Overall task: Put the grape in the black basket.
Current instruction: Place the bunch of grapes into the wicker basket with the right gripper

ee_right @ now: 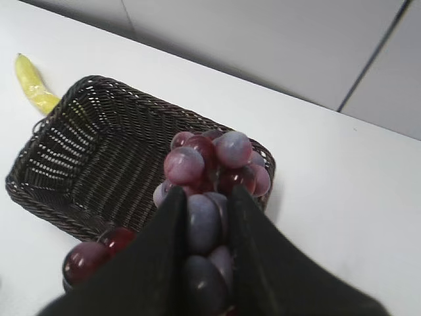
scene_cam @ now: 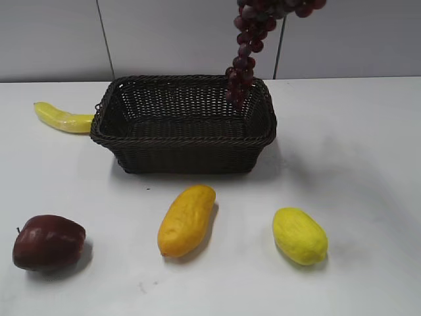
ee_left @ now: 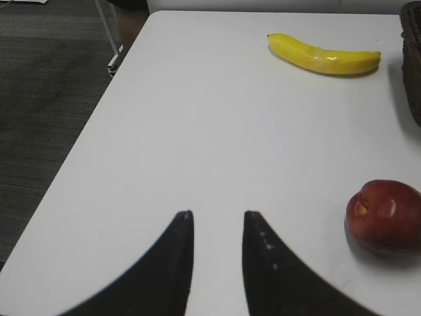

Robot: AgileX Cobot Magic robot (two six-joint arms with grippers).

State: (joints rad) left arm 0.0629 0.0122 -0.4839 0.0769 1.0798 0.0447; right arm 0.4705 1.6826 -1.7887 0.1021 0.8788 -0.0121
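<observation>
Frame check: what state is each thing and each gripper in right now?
grape: held up, hanging over the basket's right end
black basket: upright, nothing seen inside
right gripper: shut on the grape
left gripper: open, holding nothing
banana: lying left of the basket
apple: resting on the table

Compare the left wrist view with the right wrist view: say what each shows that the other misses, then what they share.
Only the left wrist view shows the apple, the dark floor beyond the table edge, and the left tool, open and empty above the table.

Only the right wrist view shows the grape bunch clamped in the right tool above the basket, and the basket's empty interior.

Both show the banana, the white table, and the black basket, which the left wrist view catches only as a sliver at its right edge.
</observation>
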